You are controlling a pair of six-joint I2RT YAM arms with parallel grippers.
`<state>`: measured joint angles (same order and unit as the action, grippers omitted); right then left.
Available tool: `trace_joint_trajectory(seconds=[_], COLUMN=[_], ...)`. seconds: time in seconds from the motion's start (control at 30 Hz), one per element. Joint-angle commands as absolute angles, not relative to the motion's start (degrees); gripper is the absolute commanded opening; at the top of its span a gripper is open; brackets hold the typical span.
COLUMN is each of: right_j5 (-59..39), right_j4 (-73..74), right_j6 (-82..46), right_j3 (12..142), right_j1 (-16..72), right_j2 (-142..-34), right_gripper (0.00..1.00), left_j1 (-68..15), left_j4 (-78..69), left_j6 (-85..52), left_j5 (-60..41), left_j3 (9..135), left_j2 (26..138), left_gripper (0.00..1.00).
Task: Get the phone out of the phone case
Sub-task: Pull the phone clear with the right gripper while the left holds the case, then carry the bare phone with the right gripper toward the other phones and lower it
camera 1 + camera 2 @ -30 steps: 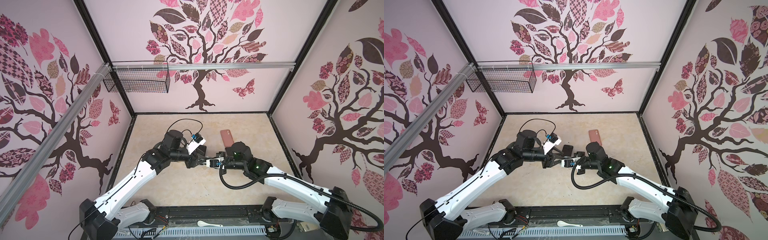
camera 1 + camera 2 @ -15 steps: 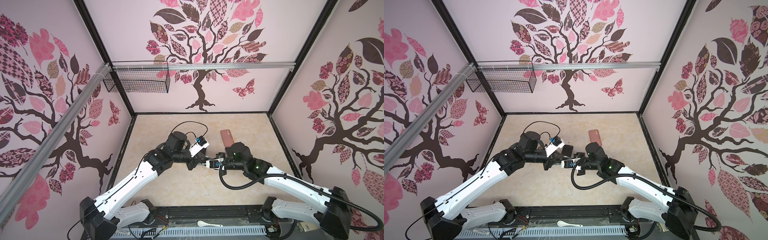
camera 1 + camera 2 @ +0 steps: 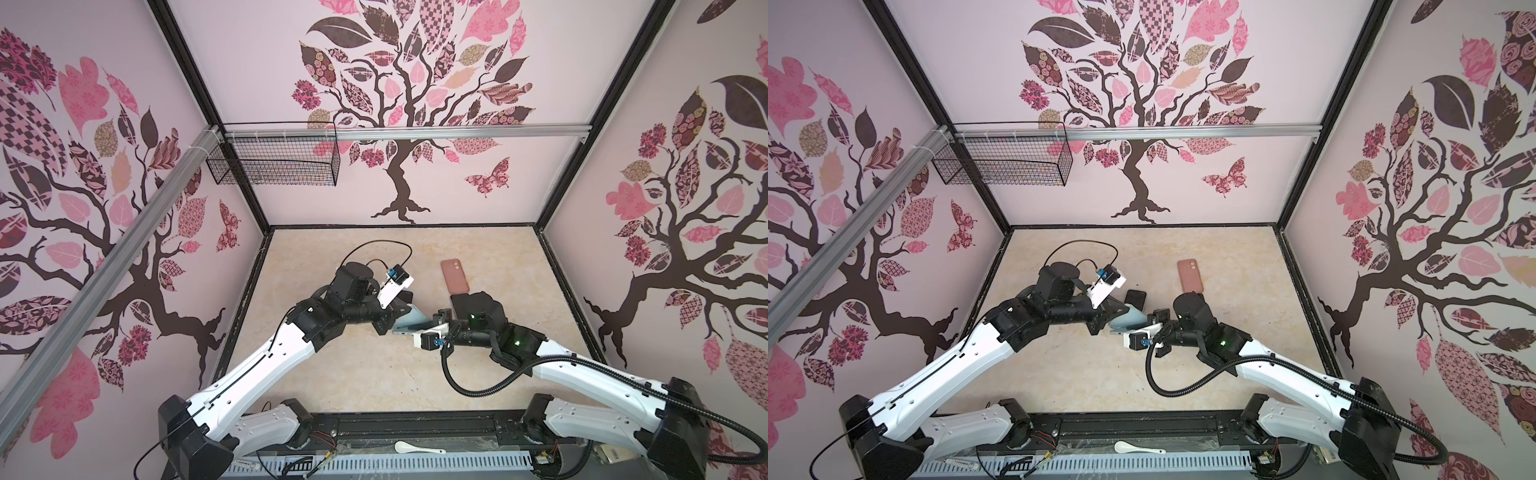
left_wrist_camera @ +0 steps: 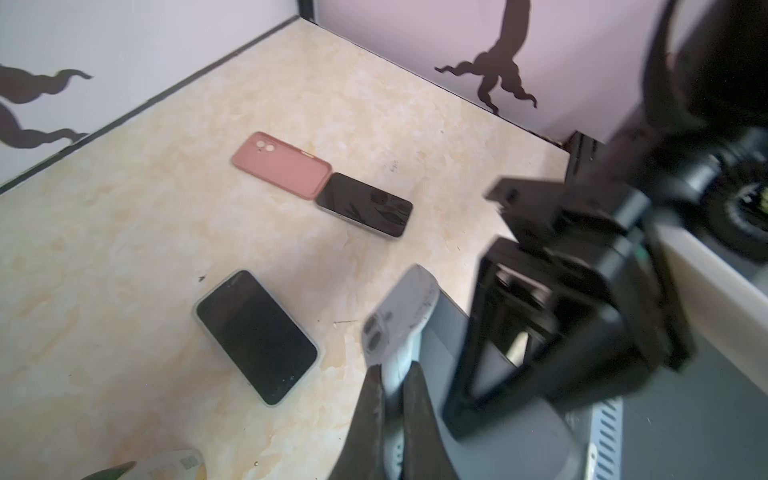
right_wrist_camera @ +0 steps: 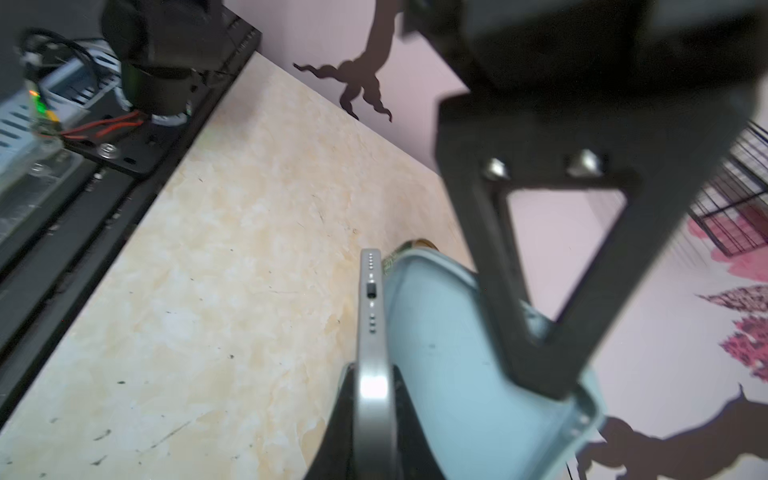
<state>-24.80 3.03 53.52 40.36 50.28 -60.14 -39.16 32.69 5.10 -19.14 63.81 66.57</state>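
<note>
Both top views: 2 hands meet over the middle of the counter (image 3: 365, 374).
Left wrist: left hand (image 4: 392, 376) clamped on pale case (image 4: 399, 324).
Right wrist: right hand (image 5: 372, 372) clamped on phone (image 5: 371, 299); pale case bent away beside it.

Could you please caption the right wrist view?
The right gripper holds the phone; the left gripper pinches the blue case.

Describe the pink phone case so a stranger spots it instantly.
From the tree trunk on the back wall, drop to the beige table, right of centre. The pink phone case lies flat there beside a dark phone, the table's only pink item.
</note>
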Motion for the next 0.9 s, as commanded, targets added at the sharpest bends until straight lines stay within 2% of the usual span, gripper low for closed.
trace_joint_trajectory(seconds=[0.0, 0.1, 0.23, 0.37, 0.57, 0.7, 0.87], right_j5=[-27.7, -27.3, -25.2, -28.8, -31.7, -26.3, -29.1], right_j4=[0.5, 0.7, 2.6, 6.4, 3.2, 3.5, 5.9], right_j6=[54.8, 54.1, 46.6, 44.6, 45.1, 35.9, 13.2], right_j3=[39.2, 38.8, 38.2, 35.5, 36.5, 37.3, 38.0], right_j1=[50.8, 50.7, 50.7, 50.7, 50.7, 49.2, 39.0], right_j2=[-55.8, -55.3, -54.3, -52.0, -50.2, -50.7, -54.9], right_gripper=[0.00, 0.00, 0.00, 0.00, 0.00, 0.00, 0.00], left_j1=[-34.3, -33.7, -33.5, -32.1, -31.6, -31.6, -31.5], left_j4=[33.5, 33.6, 32.9, 32.7, 33.4, 30.8, 28.0], left_j6=[3.9, 3.4, 3.3, 2.7, 3.4, 3.2, 2.4], left_j5=[-6.9, -6.9, -5.9, -3.6, -2.4, -2.9, -0.6], left_j3=[66.1, 66.6, 66.4, 66.0, 67.2, 66.9, 65.0], left_j2=[66.9, 67.4, 66.6, 65.8, 67.0, 65.0, 60.3], left_gripper=[0.00, 0.00, 0.00, 0.00, 0.00, 0.00, 0.00])
